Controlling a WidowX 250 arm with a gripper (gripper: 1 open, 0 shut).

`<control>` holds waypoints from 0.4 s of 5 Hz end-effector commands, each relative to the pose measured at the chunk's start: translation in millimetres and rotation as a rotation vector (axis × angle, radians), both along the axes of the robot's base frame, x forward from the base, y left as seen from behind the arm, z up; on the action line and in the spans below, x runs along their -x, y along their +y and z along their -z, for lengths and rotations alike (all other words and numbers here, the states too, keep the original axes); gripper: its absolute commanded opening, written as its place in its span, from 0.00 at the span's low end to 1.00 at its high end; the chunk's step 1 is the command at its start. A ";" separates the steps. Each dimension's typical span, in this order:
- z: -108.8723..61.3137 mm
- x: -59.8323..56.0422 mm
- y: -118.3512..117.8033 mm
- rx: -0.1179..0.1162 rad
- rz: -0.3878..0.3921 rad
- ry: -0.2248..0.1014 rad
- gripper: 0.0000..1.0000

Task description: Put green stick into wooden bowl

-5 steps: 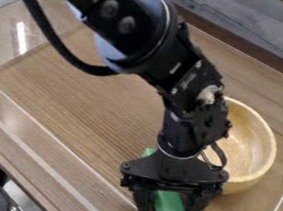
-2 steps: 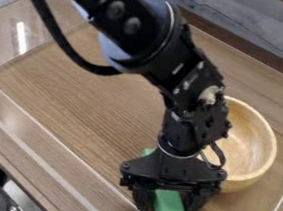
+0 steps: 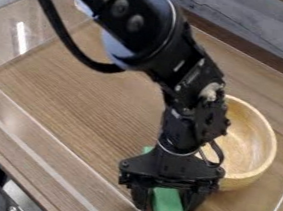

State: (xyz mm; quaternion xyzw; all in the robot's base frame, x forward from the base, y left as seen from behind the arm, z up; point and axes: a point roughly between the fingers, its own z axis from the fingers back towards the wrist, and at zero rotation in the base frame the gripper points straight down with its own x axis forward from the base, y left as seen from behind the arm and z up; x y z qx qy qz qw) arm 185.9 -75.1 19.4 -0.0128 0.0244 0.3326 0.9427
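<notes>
The wooden surface (image 3: 63, 105) carries the wooden bowl (image 3: 253, 145) at right, empty. The hand (image 3: 167, 196) points straight down near the front edge, jaws spread wide, straddling the green stick (image 3: 168, 207), which lies flat on the surface just beside the bowl.

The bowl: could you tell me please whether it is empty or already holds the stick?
Empty. The bowl shows only bare wood inside; the stick lies on the table in front of it, between the open end effector fingers.

Wood-grain tabletop (image 3: 66, 91); clear wall (image 3: 43, 148) along near edge.
</notes>
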 end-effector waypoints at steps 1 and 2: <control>-4.0 -5.6 -0.2 0.000 -0.023 -0.006 1.00; -4.1 -4.9 -0.4 -0.003 -0.032 0.005 1.00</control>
